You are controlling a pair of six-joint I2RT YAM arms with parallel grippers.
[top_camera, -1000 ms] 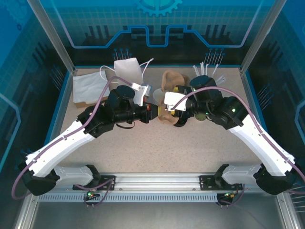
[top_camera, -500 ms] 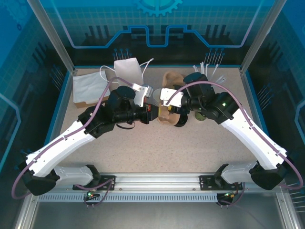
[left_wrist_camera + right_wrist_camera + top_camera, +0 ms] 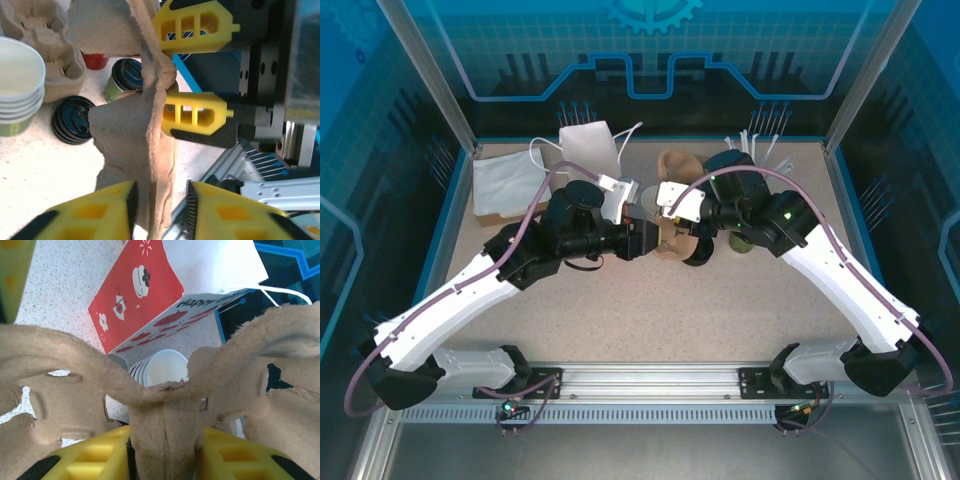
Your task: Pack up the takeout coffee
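Note:
The brown cup carrier [image 3: 150, 135] stands on edge between the two arms. My right gripper [image 3: 165, 445] is shut on its centre ridge [image 3: 165, 430], with a yellow finger [image 3: 195, 115] pressed on each side. My left gripper [image 3: 160, 200] is open around the carrier's lower edge: one finger touches the cardboard and the other stands clear of it. White paper cups with a green band [image 3: 17, 75] sit nested in a stack on the table, beside a stack of black lids [image 3: 72, 120]. In the top view the grippers meet at mid-table [image 3: 655, 230].
A second brown carrier [image 3: 35, 30] lies behind the cups. A green cup with a dark lid [image 3: 125, 77] and a red cup [image 3: 95, 61] stand to the right. A red-and-white gift bag [image 3: 140, 290] stands at the back, and a flat white bag [image 3: 510, 180] lies back left.
My left gripper has let go of the carrier and opened. My right gripper has closed on the carrier's ridge.

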